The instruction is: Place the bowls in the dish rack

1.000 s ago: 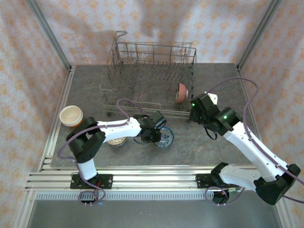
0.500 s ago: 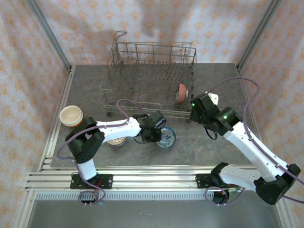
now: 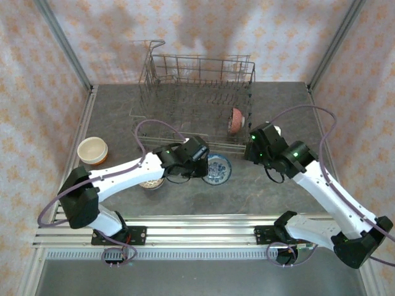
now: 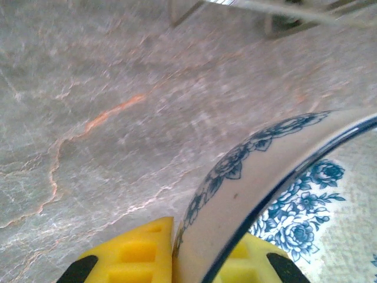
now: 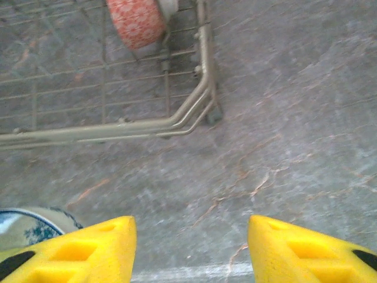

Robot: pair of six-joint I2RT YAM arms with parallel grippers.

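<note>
My left gripper (image 3: 202, 165) is shut on the rim of a white bowl with blue flowers (image 3: 219, 168), just in front of the dish rack (image 3: 197, 92). In the left wrist view the yellow pads (image 4: 132, 253) pinch the bowl's wall (image 4: 265, 171) from both sides. My right gripper (image 3: 251, 150) hovers open over bare table off the rack's front right corner (image 5: 197, 106), nothing between its fingers (image 5: 306, 247). A reddish patterned bowl (image 3: 235, 120) stands on edge inside the rack, and it shows as well in the right wrist view (image 5: 135, 20). The blue-flowered bowl (image 5: 29, 227) shows at the lower left there.
A cream bowl with an orange outside (image 3: 92, 150) sits at the table's left edge. A speckled bowl (image 3: 151, 183) lies partly under my left arm. The grey stone table (image 3: 278, 98) ends in metal rails at the near side; patterned walls close in the other sides.
My left gripper closed on the blue-flowered bowl and lifted it off the table, the arm's elbow swinging out left. My right gripper's fingers came somewhat closer together.
</note>
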